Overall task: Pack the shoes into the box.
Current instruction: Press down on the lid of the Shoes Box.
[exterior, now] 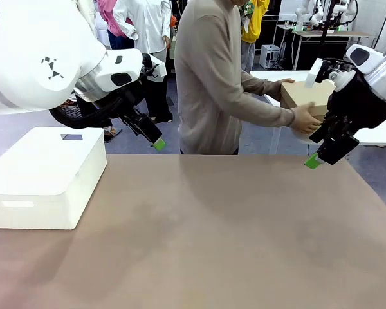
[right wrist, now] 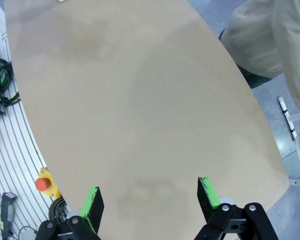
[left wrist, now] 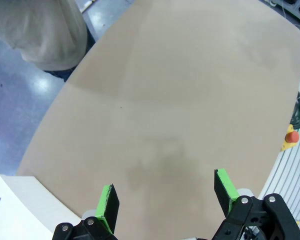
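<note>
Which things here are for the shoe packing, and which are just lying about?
For the job:
- cardboard box, in the person's hands beyond the table's far right corner
- left gripper and right gripper, both open and holding nothing

Lying about:
- white box on the table, left side

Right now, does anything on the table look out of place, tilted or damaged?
Nothing stands out. The white box sits flat on the table. The person's hand holds the cardboard box off the table.

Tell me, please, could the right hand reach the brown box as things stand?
Probably not yet: the box is in the person's hands beyond the table edge, behind the open right hand.
</note>
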Controlling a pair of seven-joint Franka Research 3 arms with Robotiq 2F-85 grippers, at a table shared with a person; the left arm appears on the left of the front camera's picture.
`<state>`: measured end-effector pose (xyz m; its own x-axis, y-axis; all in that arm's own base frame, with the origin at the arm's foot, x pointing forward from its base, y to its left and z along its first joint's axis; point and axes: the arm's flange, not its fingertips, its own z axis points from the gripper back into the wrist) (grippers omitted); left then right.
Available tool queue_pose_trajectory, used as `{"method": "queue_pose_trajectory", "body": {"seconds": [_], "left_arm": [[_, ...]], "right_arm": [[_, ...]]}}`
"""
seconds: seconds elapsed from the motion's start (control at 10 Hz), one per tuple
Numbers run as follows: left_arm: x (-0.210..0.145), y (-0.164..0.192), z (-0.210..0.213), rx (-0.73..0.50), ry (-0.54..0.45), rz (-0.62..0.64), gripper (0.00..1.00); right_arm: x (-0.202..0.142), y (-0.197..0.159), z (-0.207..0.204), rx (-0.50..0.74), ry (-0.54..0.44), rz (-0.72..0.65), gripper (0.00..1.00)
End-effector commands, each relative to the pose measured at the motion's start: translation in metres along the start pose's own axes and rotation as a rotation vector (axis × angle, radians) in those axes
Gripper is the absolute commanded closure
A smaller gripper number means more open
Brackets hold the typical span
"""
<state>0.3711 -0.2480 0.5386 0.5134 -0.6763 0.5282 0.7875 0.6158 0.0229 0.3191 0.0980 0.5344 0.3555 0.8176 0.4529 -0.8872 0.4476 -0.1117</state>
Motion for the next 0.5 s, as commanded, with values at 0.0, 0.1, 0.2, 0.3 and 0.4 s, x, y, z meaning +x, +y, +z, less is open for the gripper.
{"method": "queue_pose_trajectory", "body": {"seconds": [0.0,0.1,0.2,0.3,0.4], "left_arm": [[-0.0039,-0.0008,0.0026,0.007,0.007,-0.001,0.00],[-0.0039,-0.0008,0.0026,0.007,0.007,-0.001,0.00],[-0.0039,-0.0008,0.0026,0.007,0.007,-0.001,0.00],[-0.0039,-0.0008,0.0026,0.007,0.007,-0.001,0.00],[-0.0039,-0.0008,0.0026,0.007,0.007,-0.001,0.00]], "right_arm": [[0.0013,-0.0013,0.0018,-0.005,0.007,-0.002,0.00],[0.0013,-0.0013,0.0018,-0.005,0.007,-0.002,0.00],[0.0013,-0.0013,0.0018,-0.005,0.007,-0.002,0.00],[0.0013,-0.0013,0.0018,-0.005,0.007,-0.002,0.00],[0.0013,-0.0013,0.0018,-0.005,0.007,-0.002,0.00]]}}
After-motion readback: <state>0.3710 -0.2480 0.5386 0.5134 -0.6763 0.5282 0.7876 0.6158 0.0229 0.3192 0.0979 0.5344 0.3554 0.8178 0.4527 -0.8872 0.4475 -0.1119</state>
